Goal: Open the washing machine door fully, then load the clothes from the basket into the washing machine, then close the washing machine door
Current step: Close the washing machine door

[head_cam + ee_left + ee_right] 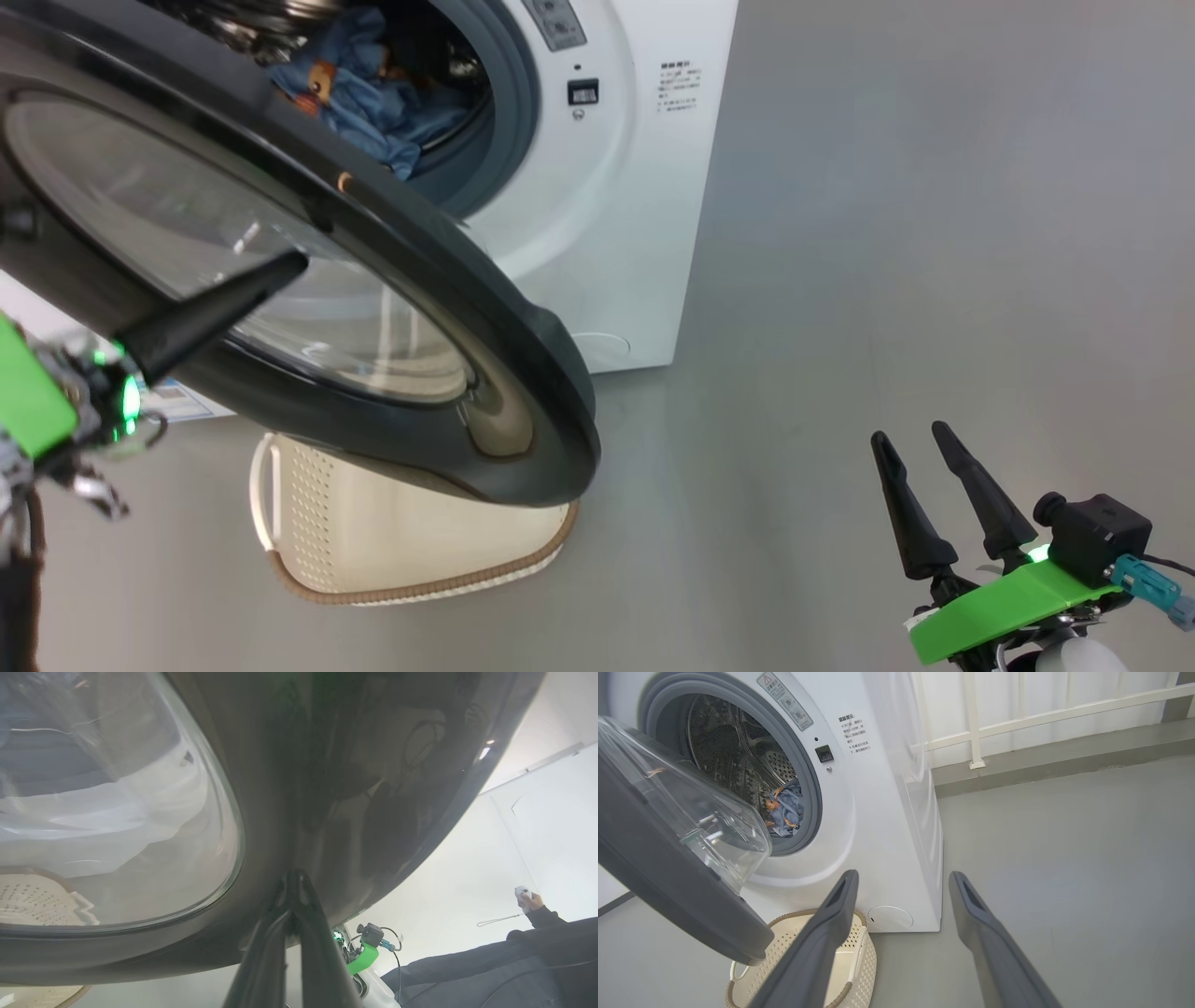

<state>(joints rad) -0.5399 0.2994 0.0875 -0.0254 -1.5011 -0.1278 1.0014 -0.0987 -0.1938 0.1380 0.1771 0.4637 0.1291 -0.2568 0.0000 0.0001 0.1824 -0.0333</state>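
Glossy black, the washing machine door (523, 373) stands swung out from the front of the washing machine (607, 233), partly open, its clear bowl window bulging toward the drum (738, 751). Inside the machine, low in that perforated steel drum and just behind the grey rubber ring, lie the clothes (373, 93), blue fabric with orange and brown figures; in the right wrist view they show as a small bundle (787, 809) at the lower right of the opening.

The left tool (294, 263) is closed, its two dark fingers pressed together and holding nothing. In the left wrist view the joined tips (292, 875) rest against the door's outer face, on the black band just beside the window, on the side facing away from the machine.

The right tool (907, 432) hangs well away from the machine, off to its right over the grey floor (887, 233). Its fingers are spread wide apart with nothing between them, and they point toward the machine's lower right corner.

The basket (401, 541) sits on the floor just in front of the machine, beneath the door's free edge, its brown woven-look rim and one side handle showing.

A person's dark sleeve (514, 961) and hand (528, 900) appear in the left wrist view, well apart from the machine.
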